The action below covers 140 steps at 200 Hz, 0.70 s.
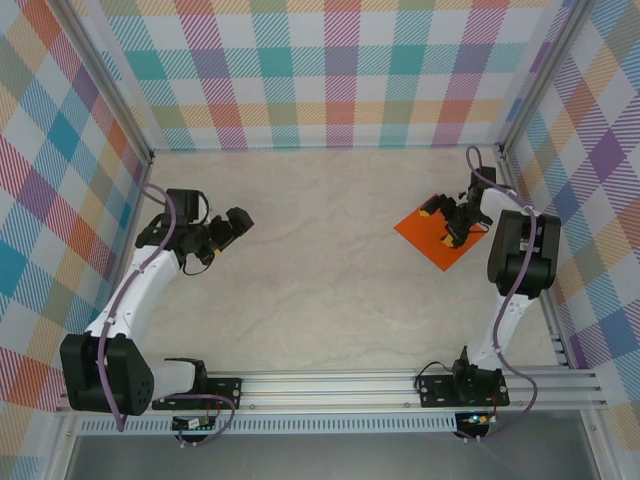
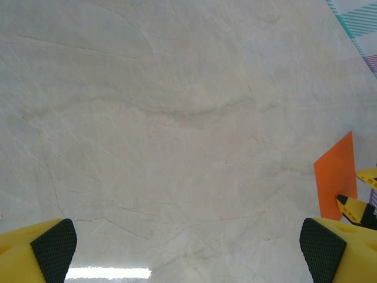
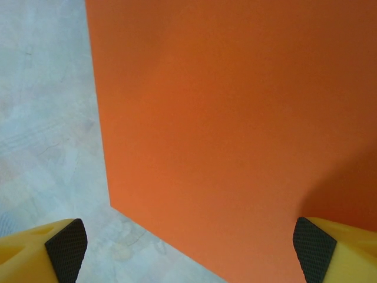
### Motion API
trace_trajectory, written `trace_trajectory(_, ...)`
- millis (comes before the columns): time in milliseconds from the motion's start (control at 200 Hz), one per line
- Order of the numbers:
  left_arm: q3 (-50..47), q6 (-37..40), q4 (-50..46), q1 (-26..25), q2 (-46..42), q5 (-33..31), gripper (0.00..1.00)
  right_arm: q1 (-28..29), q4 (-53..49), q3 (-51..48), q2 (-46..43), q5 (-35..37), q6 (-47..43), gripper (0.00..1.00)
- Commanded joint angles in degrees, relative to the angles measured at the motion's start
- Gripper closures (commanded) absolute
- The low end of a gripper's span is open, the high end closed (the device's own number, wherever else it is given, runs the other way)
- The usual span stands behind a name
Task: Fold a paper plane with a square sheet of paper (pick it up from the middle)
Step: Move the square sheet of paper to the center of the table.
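Note:
The square sheet of paper (image 1: pixel 423 234) is bright orange and lies flat and unfolded on the table at the right, turned like a diamond. My right gripper (image 1: pixel 440 224) hovers over it with its jaws wide apart. In the right wrist view the sheet (image 3: pixel 235 118) spreads below the open gripper (image 3: pixel 191 250), one corner pointing down between the fingers; nothing is gripped. My left gripper (image 1: pixel 238 222) stands open over bare table at the left. In the left wrist view this gripper (image 2: pixel 188 250) holds nothing, and the sheet (image 2: pixel 334 177) shows far to the right. The paper plane is out of view.
The marbled table top (image 1: pixel 320 260) is ringed by plaid walls (image 1: pixel 330 80). A metal frame post (image 1: pixel 520 190) stands close behind the right arm. The rail (image 1: pixel 340 385) carrying both arm bases runs along the near edge.

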Motion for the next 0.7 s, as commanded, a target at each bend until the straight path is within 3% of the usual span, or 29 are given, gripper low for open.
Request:
trace_trajectory(0, -0.98, -0.29, -2.88, -0.20, -1.30, 2.14, 0.00, 1.75, -3.78, 0.62, 1.60, -2.28, -1.56, 0.08)
trace_trajectory(205, -0.48, -0.19, -2.90, -0.58, -0.68, 3.20, 0.00, 6.62, -3.59, -7.65, -1.59, -2.19, -0.50, 0.10)
trace_trajectory(390, -0.48, -0.52, -1.64, -1.91, 0.67, 4.53, 0.00, 17.17, 1.81, -16.50, -7.18, -3.99, 4.25, 0.12)
trace_trajectory(565, 0.17, -0.33, -0.61, -4.43, 3.55, 6.45, 0.02, 30.63, 1.91, -15.82, -7.22, -1.83, 1.78, 0.11)
trace_trajectory(695, 1.04, 0.19, 0.23, -7.02, 6.55, 7.89, 0.04, 37.28, -1.24, -11.00, -4.92, -1.57, -4.97, 0.11)
